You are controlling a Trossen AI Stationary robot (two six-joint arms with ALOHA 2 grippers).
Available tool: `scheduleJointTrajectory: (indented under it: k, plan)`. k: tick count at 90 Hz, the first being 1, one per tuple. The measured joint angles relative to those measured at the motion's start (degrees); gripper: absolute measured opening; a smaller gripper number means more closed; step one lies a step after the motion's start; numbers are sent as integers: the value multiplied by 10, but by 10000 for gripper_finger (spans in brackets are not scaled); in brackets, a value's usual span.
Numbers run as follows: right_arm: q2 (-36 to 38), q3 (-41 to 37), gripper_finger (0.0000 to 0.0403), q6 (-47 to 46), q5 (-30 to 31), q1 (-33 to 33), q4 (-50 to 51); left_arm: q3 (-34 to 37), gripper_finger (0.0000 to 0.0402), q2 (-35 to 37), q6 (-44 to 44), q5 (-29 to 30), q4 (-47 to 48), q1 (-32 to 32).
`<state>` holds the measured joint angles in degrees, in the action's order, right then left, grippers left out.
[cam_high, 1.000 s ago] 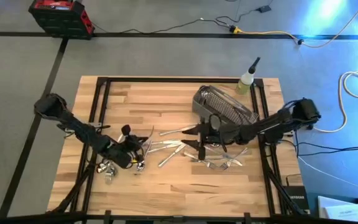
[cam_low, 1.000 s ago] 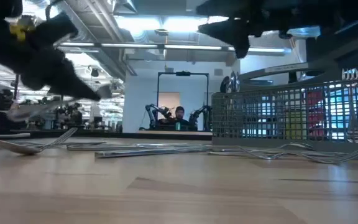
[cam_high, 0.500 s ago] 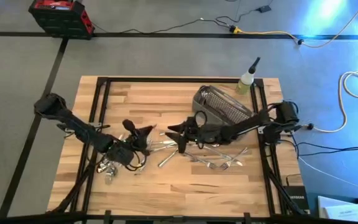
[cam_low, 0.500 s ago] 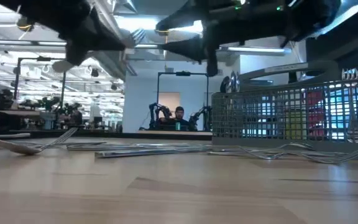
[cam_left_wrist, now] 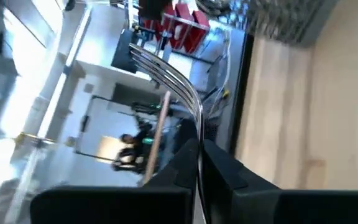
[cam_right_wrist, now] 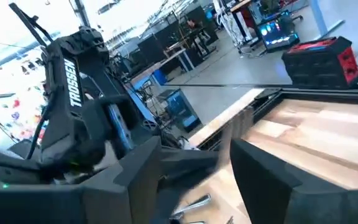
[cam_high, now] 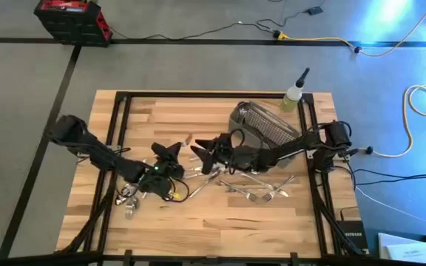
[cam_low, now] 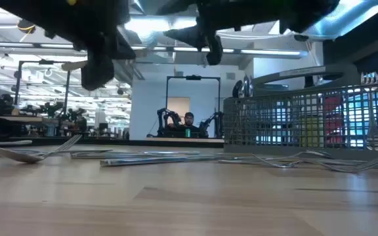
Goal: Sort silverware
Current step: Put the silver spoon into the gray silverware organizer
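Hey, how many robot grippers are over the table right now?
2. The left gripper hangs above the middle of the table, shut on a fork. The right gripper is close beside it, open, nearer the mesh basket. Neither is hidden.

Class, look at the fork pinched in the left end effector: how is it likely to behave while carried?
The fork looks like thin polished metal, so probably stiff but slippery. The left end effector grips it near the neck, leaving the tines just beyond the fingertips, so it may pivot or slide. It seems light.
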<state>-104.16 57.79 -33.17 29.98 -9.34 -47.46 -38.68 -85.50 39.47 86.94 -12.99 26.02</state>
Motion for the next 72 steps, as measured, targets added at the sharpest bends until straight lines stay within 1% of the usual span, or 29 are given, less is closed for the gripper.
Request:
scheduleJointTrajectory:
  k: [10, 19, 30, 39, 62, 72]
  plan:
    - [0, 11, 177, 0, 31, 0, 36, -11, 0, -18, 48, 31, -1, -9]
    - [0, 12, 177, 0, 35, 0, 44, -14, 0, -23, 89, 31, 0, -16]
    - [0, 12, 177, 0, 45, 0, 43, -17, 0, -22, 109, 31, -1, -22]
    - [0, 12, 177, 0, 65, 4, 48, -17, 0, -22, 110, 31, -1, -22]
    - [0, 12, 177, -2, 61, 29, 68, -17, 0, -22, 120, 30, -1, -22]
    - [0, 12, 177, -14, 33, 42, 73, -17, 0, -22, 121, 30, -1, -23]
